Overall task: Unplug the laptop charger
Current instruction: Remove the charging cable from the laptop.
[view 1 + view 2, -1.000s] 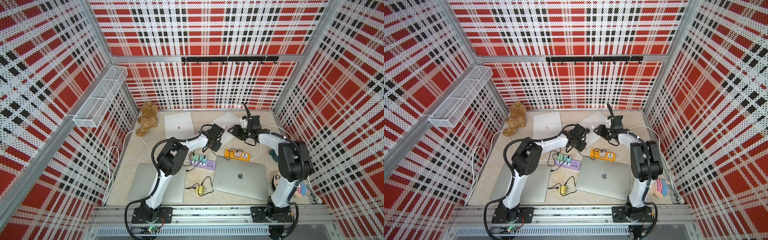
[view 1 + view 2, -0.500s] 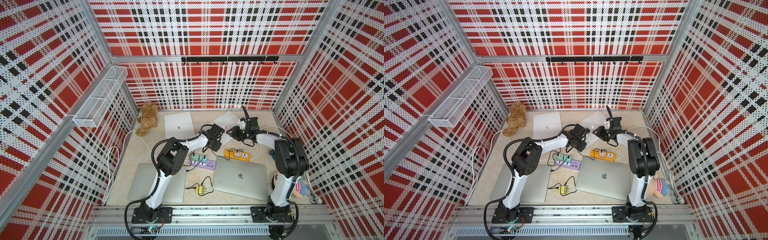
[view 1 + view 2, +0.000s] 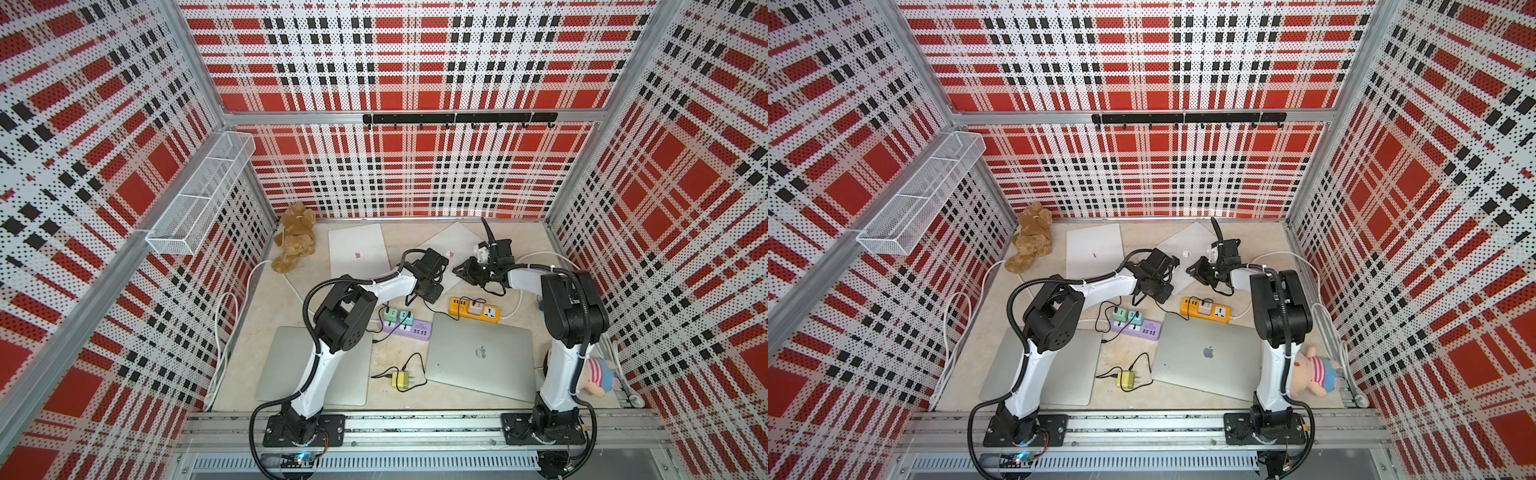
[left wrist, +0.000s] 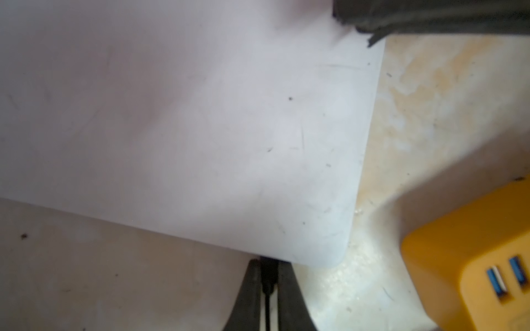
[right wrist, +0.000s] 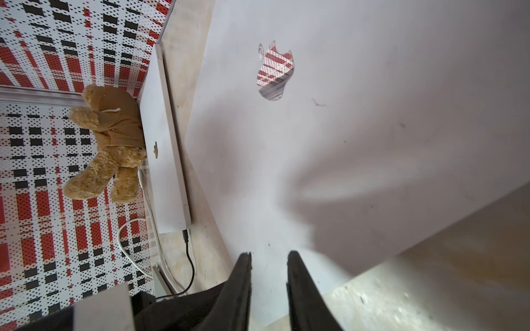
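A white closed laptop (image 3: 453, 249) (image 4: 200, 129) (image 5: 344, 143) lies askew at the back of the table. The laptop charger's black plug (image 4: 268, 272) sits in the laptop's edge near a corner. My left gripper (image 4: 268, 279) (image 3: 432, 291) is shut on that plug, its thin black cable running back between the fingers. My right gripper (image 5: 269, 255) (image 3: 457, 270) hovers low over the same laptop's lid near another corner. Its fingers are narrowly apart with nothing between them.
An orange power strip (image 3: 473, 309) (image 4: 473, 258) lies just beside the left gripper, a purple strip (image 3: 405, 328) nearer the front. Three other laptops (image 3: 359, 253) (image 3: 316, 365) (image 3: 482, 357), a yellow charger (image 3: 401, 380), a teddy bear (image 3: 293, 241) and a pig plush (image 3: 598, 374) lie around.
The right gripper's jaws have narrowed, and that arm has drawn in slightly over the white laptop. The left gripper has stayed on the plug.
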### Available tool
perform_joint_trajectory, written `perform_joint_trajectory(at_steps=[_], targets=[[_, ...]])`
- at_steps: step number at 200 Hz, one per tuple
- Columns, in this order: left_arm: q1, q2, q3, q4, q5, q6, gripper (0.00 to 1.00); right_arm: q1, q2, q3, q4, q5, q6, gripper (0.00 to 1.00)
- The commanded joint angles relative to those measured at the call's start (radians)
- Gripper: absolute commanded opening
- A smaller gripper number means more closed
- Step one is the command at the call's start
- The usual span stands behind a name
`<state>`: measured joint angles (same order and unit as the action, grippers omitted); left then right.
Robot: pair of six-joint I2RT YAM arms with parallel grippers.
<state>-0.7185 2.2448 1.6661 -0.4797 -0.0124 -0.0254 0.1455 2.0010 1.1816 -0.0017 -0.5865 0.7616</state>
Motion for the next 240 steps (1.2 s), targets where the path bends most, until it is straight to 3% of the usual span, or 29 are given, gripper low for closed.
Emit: perform_joint_trajectory(at_steps=[1,50,140,195,240], targets=[[0.008,-0.002,-0.025,0.006,-0.018,-0.020,0.06,-0.001,0.031,-0.012,0.009,0.014,0.006,0.24],[0.034,-0.005,-0.025,0.005,0.034,-0.098,0.06,-0.001,0.040,-0.046,0.046,0.024,0.026,0.23],[0.011,-0.027,-0.029,-0.017,-0.031,0.013,0.06,0.000,0.038,-0.042,0.002,0.050,0.007,0.21],[0.037,-0.027,-0.034,-0.017,0.027,-0.117,0.06,0.002,0.031,-0.031,-0.018,0.054,0.001,0.21],[0.002,-0.036,-0.037,-0.019,-0.027,-0.017,0.07,0.004,0.033,-0.016,-0.034,0.057,-0.009,0.20]])
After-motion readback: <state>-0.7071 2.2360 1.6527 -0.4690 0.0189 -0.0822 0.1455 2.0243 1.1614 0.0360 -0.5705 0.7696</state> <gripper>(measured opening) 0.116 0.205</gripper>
